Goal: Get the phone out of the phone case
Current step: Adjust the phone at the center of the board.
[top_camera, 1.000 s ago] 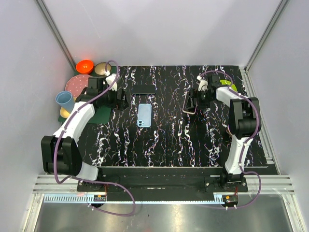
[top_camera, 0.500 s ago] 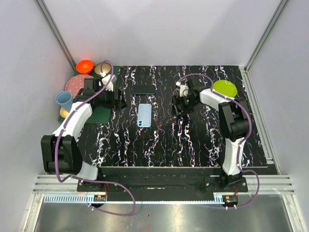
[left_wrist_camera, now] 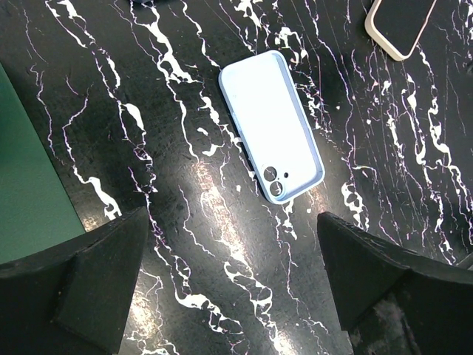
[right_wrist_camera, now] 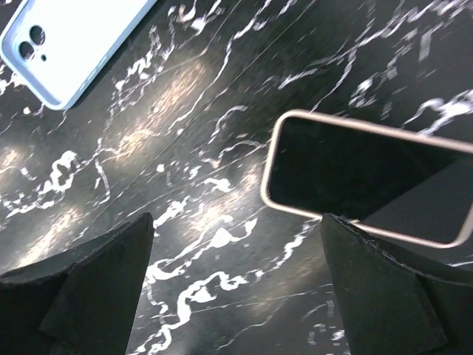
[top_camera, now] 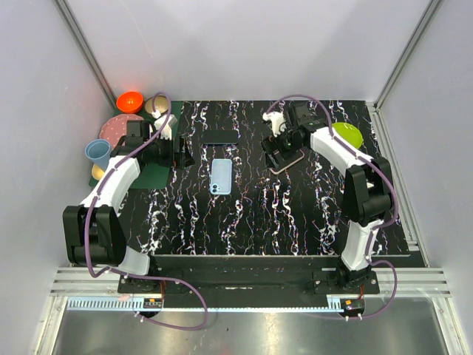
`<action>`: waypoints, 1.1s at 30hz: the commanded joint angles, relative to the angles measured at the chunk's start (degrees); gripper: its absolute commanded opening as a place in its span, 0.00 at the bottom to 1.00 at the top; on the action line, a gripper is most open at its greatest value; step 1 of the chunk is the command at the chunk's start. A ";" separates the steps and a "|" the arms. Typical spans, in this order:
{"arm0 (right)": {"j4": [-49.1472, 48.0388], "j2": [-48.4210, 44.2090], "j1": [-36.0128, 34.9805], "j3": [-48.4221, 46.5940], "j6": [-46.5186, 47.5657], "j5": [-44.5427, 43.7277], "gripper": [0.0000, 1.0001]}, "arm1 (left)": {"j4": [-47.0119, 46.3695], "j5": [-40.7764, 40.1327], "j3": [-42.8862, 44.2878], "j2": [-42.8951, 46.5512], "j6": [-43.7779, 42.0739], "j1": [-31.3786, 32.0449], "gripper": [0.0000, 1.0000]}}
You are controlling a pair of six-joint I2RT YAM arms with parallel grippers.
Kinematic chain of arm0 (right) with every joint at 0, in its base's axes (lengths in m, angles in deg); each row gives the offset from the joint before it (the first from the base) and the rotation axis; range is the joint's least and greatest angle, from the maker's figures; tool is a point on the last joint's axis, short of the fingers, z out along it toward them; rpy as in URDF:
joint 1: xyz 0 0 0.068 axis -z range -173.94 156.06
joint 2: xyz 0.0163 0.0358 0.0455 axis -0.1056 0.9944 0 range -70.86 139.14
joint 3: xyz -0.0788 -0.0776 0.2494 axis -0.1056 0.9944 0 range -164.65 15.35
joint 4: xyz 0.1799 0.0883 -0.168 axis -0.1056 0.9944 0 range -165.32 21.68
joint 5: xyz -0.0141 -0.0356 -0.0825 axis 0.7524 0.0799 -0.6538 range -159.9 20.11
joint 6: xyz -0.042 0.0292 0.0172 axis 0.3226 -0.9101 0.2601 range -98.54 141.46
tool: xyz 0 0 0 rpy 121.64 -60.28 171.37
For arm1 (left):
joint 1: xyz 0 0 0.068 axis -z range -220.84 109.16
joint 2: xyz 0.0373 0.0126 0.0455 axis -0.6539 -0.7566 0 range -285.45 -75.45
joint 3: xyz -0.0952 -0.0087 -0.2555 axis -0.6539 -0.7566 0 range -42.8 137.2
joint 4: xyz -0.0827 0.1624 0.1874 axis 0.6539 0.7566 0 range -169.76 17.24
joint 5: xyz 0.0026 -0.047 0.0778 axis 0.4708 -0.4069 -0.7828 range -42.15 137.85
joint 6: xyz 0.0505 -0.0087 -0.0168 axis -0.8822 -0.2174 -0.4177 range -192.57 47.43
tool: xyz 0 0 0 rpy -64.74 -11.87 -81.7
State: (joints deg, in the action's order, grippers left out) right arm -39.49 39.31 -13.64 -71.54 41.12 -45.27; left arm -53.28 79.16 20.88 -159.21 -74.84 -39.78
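We count three flat phone-shaped pieces: one light blue case [top_camera: 221, 176], one pale-rimmed phone [top_camera: 284, 163], one black slab [top_camera: 220, 136]. Also one orange bowl [top_camera: 130, 100], one tan bowl [top_camera: 154, 105], one pink plate [top_camera: 114, 129], one blue cup [top_camera: 98, 153], one green dish [top_camera: 347, 133], one green mat [top_camera: 157, 177].

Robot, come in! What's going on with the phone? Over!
Left fingers, right fingers open, empty. Beige-rimmed phone flat on table by right fingers. Blue case lies apart, mid-table. Nothing blocking.
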 commanded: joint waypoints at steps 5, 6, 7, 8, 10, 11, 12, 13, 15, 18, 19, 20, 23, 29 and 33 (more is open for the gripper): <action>-0.24 4.68 0.72 -11.44 6.63 -5.73 1.00 | -2.31 2.18 -0.05 -0.08 0.68 -0.53 0.99; -0.24 5.92 0.81 -12.50 5.31 -5.64 1.00 | -2.22 2.35 -0.13 -0.08 0.68 -0.62 0.99; -0.24 7.15 0.81 -13.64 4.78 -5.64 1.00 | -2.31 2.53 -0.05 0.18 0.77 -0.71 0.99; -0.33 9.43 0.81 -15.57 4.43 -5.55 1.00 | -2.22 2.70 -0.13 0.18 0.77 -0.88 0.99; -0.76 11.55 1.07 -17.25 3.28 -5.55 1.00 | -2.31 2.79 -0.22 0.27 0.86 -0.97 0.99; -1.03 13.47 1.25 -18.74 2.93 -5.72 1.00 | -2.31 2.97 -0.22 0.27 0.94 -0.97 0.99; -1.20 14.45 1.42 -19.54 1.97 -5.64 1.00 | -2.22 3.05 -0.31 0.27 0.86 -0.97 0.99; -1.55 15.33 1.86 -20.33 1.44 -5.64 1.00 | -2.22 3.14 -0.31 0.27 0.94 -0.97 0.99; -1.73 17.62 2.56 -22.44 -0.40 -5.11 1.00 | -2.22 3.23 -0.40 0.18 0.94 -1.06 0.99; -2.17 19.38 4.14 -23.67 -2.51 -3.27 1.00 | -2.31 3.49 -0.31 -0.08 0.94 -0.97 0.99; -2.52 19.47 4.41 -23.76 -2.87 -3.00 1.00 | -2.31 3.49 -0.22 -0.25 0.94 -1.06 0.99; -2.70 19.73 5.02 -23.50 -2.87 -2.65 1.00 | -2.40 3.67 -0.31 -0.43 1.03 -1.06 0.99; -3.66 20.17 5.73 -22.62 -2.61 -2.91 1.00 | -2.57 4.11 -0.31 -0.87 1.21 -0.97 0.99; -3.84 22.10 7.13 -22.18 -2.52 -2.21 1.00 | -2.66 4.37 -0.31 -1.13 1.30 -1.06 0.99; -3.32 22.54 7.66 -23.32 -3.92 -0.63 1.00 | -2.66 4.46 -0.31 -1.05 1.30 -0.97 0.99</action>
State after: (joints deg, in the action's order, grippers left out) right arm -41.67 60.80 -6.21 -91.91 38.95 -48.64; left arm -53.72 82.00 20.42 -160.37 -74.00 -40.43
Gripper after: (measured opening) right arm 0.994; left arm 0.984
